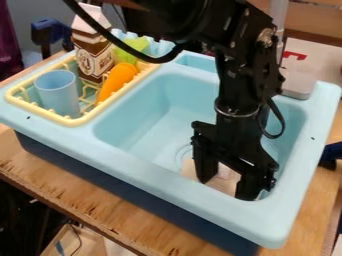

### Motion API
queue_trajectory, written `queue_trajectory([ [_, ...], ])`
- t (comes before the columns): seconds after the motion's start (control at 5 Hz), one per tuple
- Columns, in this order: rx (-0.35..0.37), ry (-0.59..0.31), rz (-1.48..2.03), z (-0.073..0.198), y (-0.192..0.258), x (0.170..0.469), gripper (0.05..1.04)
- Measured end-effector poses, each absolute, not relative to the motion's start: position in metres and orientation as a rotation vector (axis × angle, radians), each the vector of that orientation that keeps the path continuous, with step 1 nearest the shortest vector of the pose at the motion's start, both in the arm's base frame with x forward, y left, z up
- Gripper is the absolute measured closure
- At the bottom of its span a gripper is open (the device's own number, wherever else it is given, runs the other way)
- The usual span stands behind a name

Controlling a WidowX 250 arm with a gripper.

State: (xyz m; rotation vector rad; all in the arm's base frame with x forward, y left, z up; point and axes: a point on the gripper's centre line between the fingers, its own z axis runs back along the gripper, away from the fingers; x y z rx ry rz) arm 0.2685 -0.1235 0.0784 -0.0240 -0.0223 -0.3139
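The black gripper (227, 186) hangs down inside the light blue toy sink (140, 125), near its front right corner. Its two fingers stand apart. Between and behind them, on the basin floor, lies a pale beige item (217, 183), partly hidden by the fingers; whether they touch it I cannot tell. The drain ring shows just left of the gripper.
On the sink's left, a yellow rack (73, 121) holds a blue cup (58, 92), a brown-and-white carton (92, 52), an orange carrot-like toy (117, 80) and something green (133, 47). A grey faucet base (298, 75) stands at the back right. Raised sink walls surround the gripper.
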Motion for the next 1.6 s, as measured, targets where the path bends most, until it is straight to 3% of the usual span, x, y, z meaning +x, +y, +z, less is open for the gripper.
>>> queue_trajectory([
  [0.2, -0.003, 0.088, -0.35, 0.076, -0.118, 0.271, 0.085],
  [0.4, 0.082, 0.283, -0.383, 0.077, -0.082, 0.267, 0.085],
  [0.6, 0.195, 0.415, -0.39, 0.083, -0.043, 0.264, 0.085],
  [0.8, 0.269, 0.451, -0.412, 0.087, -0.018, 0.261, 0.085],
  [1.0, 0.303, 0.393, -0.437, 0.091, -0.007, 0.264, 0.085],
  [1.2, 0.29, 0.312, -0.45, 0.102, -0.007, 0.27, 0.085],
  [1.4, 0.219, 0.124, -0.437, 0.135, -0.021, 0.282, 0.085],
  [1.6, 0.136, -0.047, -0.325, 0.18, -0.028, 0.274, 0.085],
])
